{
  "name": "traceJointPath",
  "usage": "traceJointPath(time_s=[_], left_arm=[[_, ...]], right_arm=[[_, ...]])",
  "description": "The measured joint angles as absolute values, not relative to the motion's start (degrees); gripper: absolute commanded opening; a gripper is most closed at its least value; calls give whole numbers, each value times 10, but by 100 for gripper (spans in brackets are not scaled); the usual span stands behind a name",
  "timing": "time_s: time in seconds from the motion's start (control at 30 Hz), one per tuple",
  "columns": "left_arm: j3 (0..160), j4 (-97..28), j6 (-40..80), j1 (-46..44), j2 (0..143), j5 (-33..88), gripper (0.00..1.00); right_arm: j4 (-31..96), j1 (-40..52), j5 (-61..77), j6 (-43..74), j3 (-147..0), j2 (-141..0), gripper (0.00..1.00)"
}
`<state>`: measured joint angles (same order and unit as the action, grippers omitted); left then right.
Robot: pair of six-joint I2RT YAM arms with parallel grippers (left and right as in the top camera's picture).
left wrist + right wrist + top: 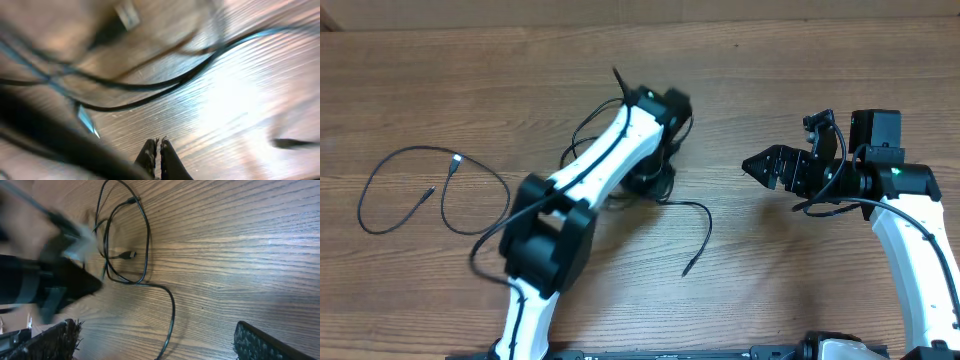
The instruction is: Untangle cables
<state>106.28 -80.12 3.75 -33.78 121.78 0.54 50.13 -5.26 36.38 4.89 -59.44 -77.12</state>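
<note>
The cables (660, 190) lie bunched in a tangle at the middle of the table (820, 60), right beneath the wrist of the left arm (610, 150), which hides its own gripper from overhead. In the left wrist view the left gripper (157, 150) has its fingertips pressed together at 6 o'clock. No cord shows between them, so I cannot tell whether anything is pinched. Just above the tips, toward 12 o'clock, two black cords (165, 85) sweep across the wood. A blurred light plug (127, 15) sits near 11 o'clock and a silvery tip (87, 120) at 9 o'clock.

From the tangle one tail (708, 225) curls out toward 5 o'clock and ends free on the wood. A separate loop (455, 160) lies well apart at 9 o'clock of the tangle, both its plug ends turned inward.

The right gripper (755, 165) hangs at 3 o'clock of the tangle, apart from it and pointing at it. Its fingers (50, 342) stand wide apart and hold nothing. In its own view a cord (146, 245) curves from 11 o'clock down to 6 o'clock between the fingers, with a small plug (129, 255) inside the curve.
</note>
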Motion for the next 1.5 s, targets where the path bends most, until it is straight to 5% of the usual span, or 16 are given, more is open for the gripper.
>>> traceJointPath(time_s=[0.4,0.6,1.1,1.5], left_arm=[[1205,-735,25,-338,970,-47,4],[1208,-667,31,-338,904,-171,4],[1208,-479,43,-333,865,-549,4],[1208,-458,76,-317,864,-599,4]], right_arm=[[502,-53,364,49,-594,-771,98],[501,-53,364,48,-594,-771,98],[500,-53,364,49,-594,-771,98],[506,-53,364,56,-594,-771,98]])
